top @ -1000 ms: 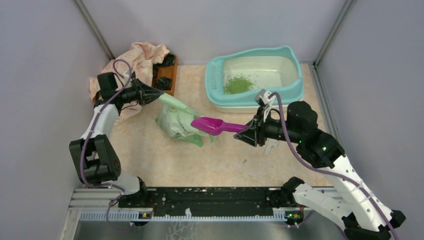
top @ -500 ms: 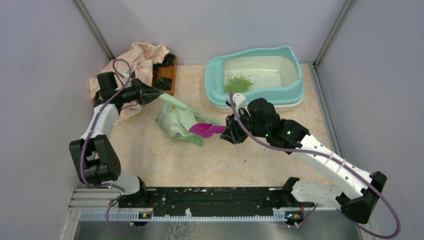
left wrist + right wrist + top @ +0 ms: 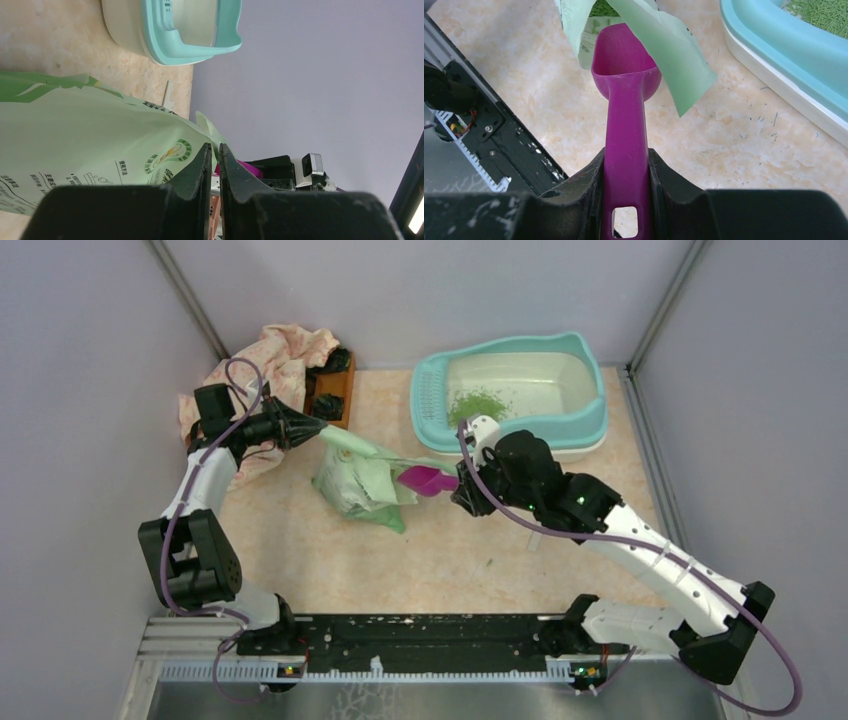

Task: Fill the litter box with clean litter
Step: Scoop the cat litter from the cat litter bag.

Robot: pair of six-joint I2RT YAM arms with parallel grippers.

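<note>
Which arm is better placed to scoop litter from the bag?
Right: the right gripper clamps the purple scoop, bowl at the bag mouth; the left gripper only pinches the bag's edge.

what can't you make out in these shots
- How full the bag is: top view, its flap and the scoop cover the mouth; the right wrist view cuts it at the top edge.
- Scoop's front lip: right wrist view, under the bag flap.
- Most of the litter box: right wrist view, cut off at the corner.
- Dark items on the wooden tray: top view, too small.
</note>
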